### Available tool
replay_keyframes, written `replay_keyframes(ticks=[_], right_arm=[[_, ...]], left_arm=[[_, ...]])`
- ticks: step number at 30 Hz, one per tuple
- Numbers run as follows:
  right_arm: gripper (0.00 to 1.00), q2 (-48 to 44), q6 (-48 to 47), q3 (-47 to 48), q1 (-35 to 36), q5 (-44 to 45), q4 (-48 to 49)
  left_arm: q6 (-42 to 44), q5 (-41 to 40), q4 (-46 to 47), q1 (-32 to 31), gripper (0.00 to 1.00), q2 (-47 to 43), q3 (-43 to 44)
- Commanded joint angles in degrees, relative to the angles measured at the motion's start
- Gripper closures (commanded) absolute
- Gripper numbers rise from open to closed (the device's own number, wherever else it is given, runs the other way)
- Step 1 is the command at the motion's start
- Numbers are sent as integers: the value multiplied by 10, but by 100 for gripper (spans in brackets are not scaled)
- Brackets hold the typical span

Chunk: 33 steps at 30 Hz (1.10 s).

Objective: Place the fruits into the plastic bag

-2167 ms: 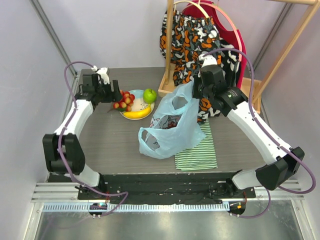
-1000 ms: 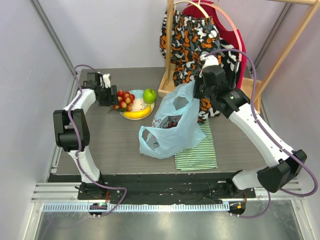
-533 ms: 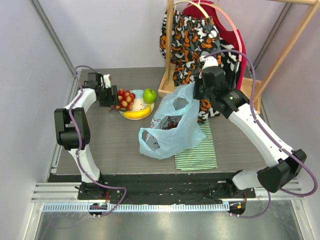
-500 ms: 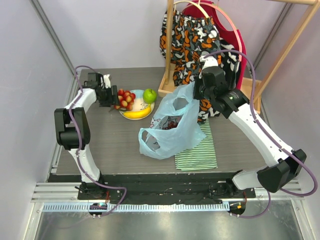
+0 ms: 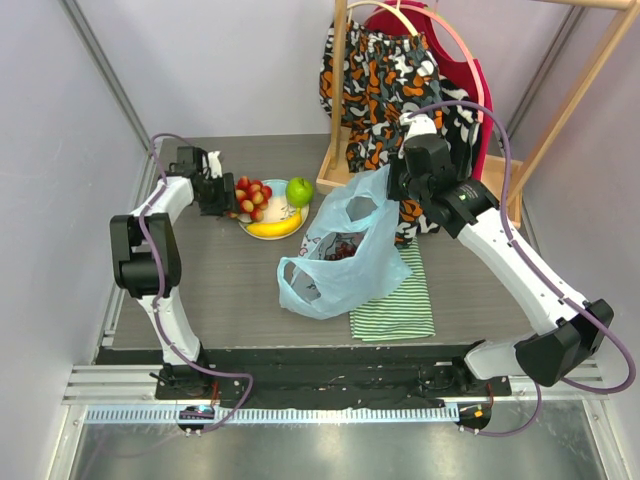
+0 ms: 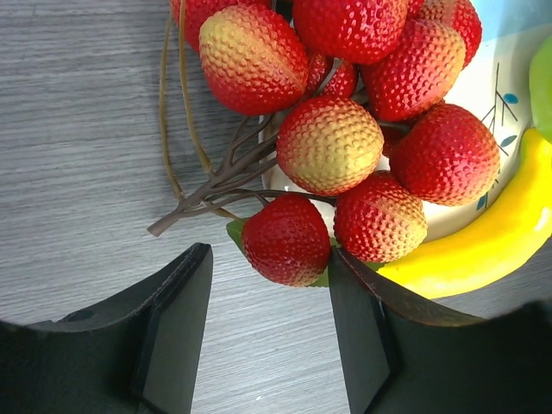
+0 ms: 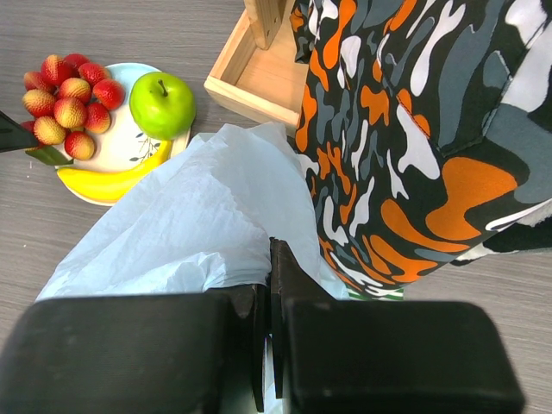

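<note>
**Item 1: left gripper (image 6: 269,255).** Jaws spread, low at the bottom of the left wrist view, one finger on each side of the lowest berry of the strawberries (image 6: 332,142). No firm contact is visible. The cluster lies half on the plate (image 6: 485,95) and half over its edge, and its brown stem (image 6: 207,183) trails onto the table (image 6: 78,129) at left.
- Risk: closing here would catch a single berry rather than the stem. The berry could tear loose or roll out of the pinch, and the rest of the cluster would stay behind.
- Risk: the right-hand finger stands just beside the banana (image 6: 483,246). A sideways drift could nudge the banana or tip the plate's rim.
- Risk: dragging the bunch instead of lifting it could carry the plate along with it.

**Item 2: right gripper (image 7: 271,250).** Jaws pressed together, pinching the upper edge of the plastic bag (image 7: 194,233) and holding it up, centre right of the overhead view.
- Risk: the film is thin, and a slip would let the mouth collapse before any fruit arrives.
- Risk: the patterned garment (image 7: 405,129) hangs close behind and could snag.

**Item 3: fruits.**
- The strawberries, the banana and the green apple (image 7: 162,103) are on the plate, upper left of the right wrist view, close beside the bag.
- A dark cluster, probably the grapes (image 5: 342,247), shows through the bag in the overhead view.
- The bag's lower end rests on the table beside the striped cloth (image 5: 395,305).
</note>
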Motion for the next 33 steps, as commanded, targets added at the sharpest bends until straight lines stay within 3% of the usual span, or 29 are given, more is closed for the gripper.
replay_keyframes(ticks=[1, 8, 21, 33], right_arm=[[99, -23, 2, 2, -2, 2, 23], [99, -22, 3, 0, -2, 2, 25], [99, -21, 4, -3, -2, 2, 26], [99, -27, 6, -1, -3, 8, 25]], left_arm=[[-8, 17, 5, 0, 39, 6, 19], [-16, 41, 17, 0, 36, 14, 19], [-16, 50, 10, 0, 78, -6, 18], [-60, 42, 81, 0, 95, -116, -35]])
